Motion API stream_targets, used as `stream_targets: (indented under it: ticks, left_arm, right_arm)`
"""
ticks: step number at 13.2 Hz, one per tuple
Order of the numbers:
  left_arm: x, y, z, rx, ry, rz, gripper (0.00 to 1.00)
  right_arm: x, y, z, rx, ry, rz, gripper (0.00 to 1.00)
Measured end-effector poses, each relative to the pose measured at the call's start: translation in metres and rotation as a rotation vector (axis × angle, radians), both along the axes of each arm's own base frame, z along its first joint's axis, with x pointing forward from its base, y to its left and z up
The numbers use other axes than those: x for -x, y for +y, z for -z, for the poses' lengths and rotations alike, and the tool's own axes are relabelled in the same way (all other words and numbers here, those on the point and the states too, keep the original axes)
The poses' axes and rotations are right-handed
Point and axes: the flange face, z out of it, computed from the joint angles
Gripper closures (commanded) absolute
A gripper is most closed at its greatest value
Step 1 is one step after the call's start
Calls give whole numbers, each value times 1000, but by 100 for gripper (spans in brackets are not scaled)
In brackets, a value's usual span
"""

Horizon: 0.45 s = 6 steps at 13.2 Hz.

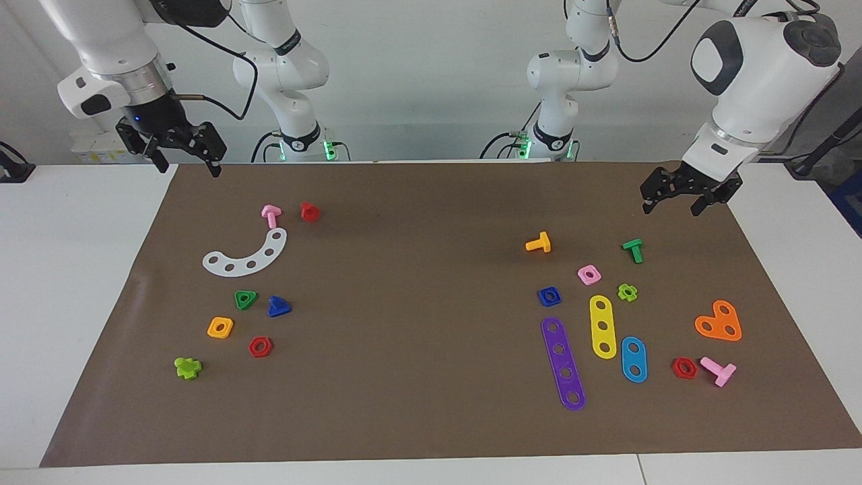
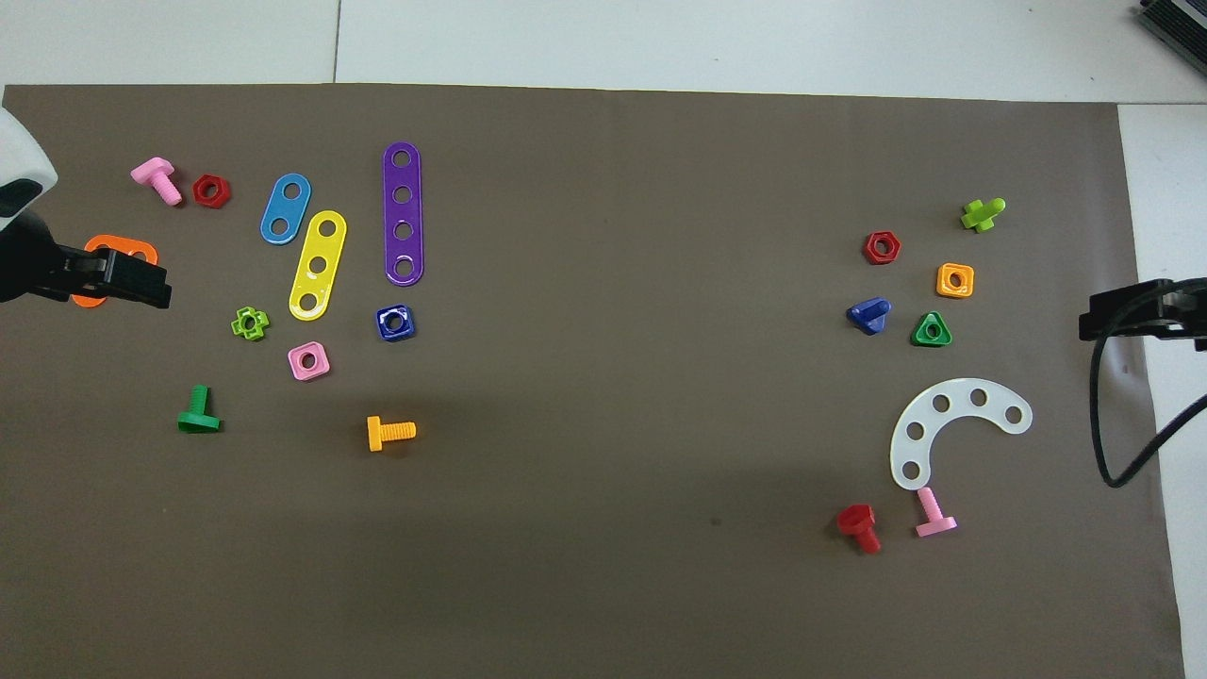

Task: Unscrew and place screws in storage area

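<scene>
The blue screw (image 1: 278, 307) with a triangular head lies loose on the brown mat toward the right arm's end; it also shows in the overhead view (image 2: 868, 315). It lies at the storage area (image 1: 241, 326), a mat patch (image 2: 913, 283) with a green triangular nut (image 1: 245, 299), an orange square nut (image 1: 220, 327) and a red hex nut (image 1: 260, 346). My right gripper (image 1: 188, 165) hangs open and empty over the mat's side edge. My left gripper (image 1: 671, 207) hangs open and empty over the mat's other end, above an orange heart plate (image 2: 123, 251).
A white curved plate (image 1: 248, 256), pink bolt (image 1: 271, 215) and red bolt (image 1: 309, 211) lie nearer the robots than the screw. Toward the left arm's end lie purple (image 1: 563, 364), yellow and blue strips, a blue square nut (image 1: 549, 296), and orange (image 1: 539, 243) and green bolts.
</scene>
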Motion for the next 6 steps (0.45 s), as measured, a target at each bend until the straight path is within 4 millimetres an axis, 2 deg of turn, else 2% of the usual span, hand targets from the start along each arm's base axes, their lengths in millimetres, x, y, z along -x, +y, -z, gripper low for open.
stream_targets:
  ticks: [3,6]
  left_arm:
    - [0,0,0,0,0,0,0]
    - [0,0,0,0,0,0,0]
  right_arm:
    - [-1,14,0,0,1,-35,0]
    - [-1,13,1,0,2,-32,0]
